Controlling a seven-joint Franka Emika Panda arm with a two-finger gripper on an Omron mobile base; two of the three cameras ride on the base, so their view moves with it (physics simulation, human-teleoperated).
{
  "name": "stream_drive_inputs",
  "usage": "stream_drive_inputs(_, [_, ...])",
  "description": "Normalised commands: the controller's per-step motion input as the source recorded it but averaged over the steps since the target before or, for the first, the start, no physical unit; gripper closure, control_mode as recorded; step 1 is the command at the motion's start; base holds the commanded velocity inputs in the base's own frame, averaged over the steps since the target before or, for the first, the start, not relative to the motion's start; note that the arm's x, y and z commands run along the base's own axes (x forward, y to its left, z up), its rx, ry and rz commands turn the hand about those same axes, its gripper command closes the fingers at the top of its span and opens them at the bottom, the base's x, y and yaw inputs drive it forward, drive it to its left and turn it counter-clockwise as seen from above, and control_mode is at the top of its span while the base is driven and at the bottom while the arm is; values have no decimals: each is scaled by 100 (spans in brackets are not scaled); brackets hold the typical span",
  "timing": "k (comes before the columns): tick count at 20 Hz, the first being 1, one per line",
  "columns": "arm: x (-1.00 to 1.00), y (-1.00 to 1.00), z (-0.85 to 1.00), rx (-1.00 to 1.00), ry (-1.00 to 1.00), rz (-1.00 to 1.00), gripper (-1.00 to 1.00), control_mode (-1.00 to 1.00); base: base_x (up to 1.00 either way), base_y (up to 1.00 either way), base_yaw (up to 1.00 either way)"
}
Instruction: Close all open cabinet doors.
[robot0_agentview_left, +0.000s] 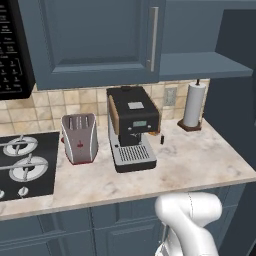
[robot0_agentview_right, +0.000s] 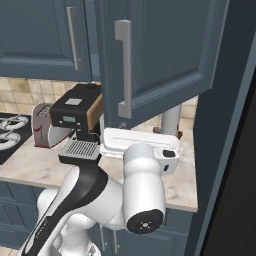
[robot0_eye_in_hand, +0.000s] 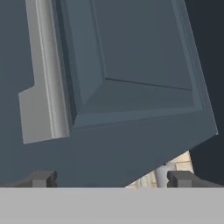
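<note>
The jaws stand spread wide and hold nothing; the gripper (robot0_eye_in_hand: 111, 178) faces the lower edge of the open cabinet door (robot0_eye_in_hand: 131, 78), close to it, fingertips (robot0_eye_in_hand: 42, 178) either side of its bottom corner. That door hangs swung out over the counter (robot0_agentview_left: 200, 160), its silver handle (robot0_agentview_right: 123, 67) toward the arm. Spread jaws suit a flat push rather than a grasp, I'd judge. The neighbouring door (robot0_agentview_left: 90, 40) already sits closed.

The white arm (robot0_agentview_right: 125, 190) bends sharply at its elbow and reaches forward. Its claw (robot0_eye_in_hand: 111, 179) is spread wide, both finger tips (robot0_eye_in_hand: 41, 178) apart.
</note>
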Motion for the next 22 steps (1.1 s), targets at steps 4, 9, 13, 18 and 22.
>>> stream_drive_inputs(4, [25, 27, 0, 0, 0, -4, -100, -100, 0, 0, 0])
stream_drive_inputs(9, [18, 31, 0, 0, -1, -5, -100, -100, 0, 0, 0])
stream_drive_inputs(13, [18, 29, 0, 0, -3, -4, -100, -100, 0, 0, 0])
stream_drive_inputs(18, [25, 32, 0, 0, -3, -4, -100, -100, 0, 0, 0])
stream_drive_inputs(22, [29, 35, 0, 0, -3, -4, -100, -100, 0, 0, 0])
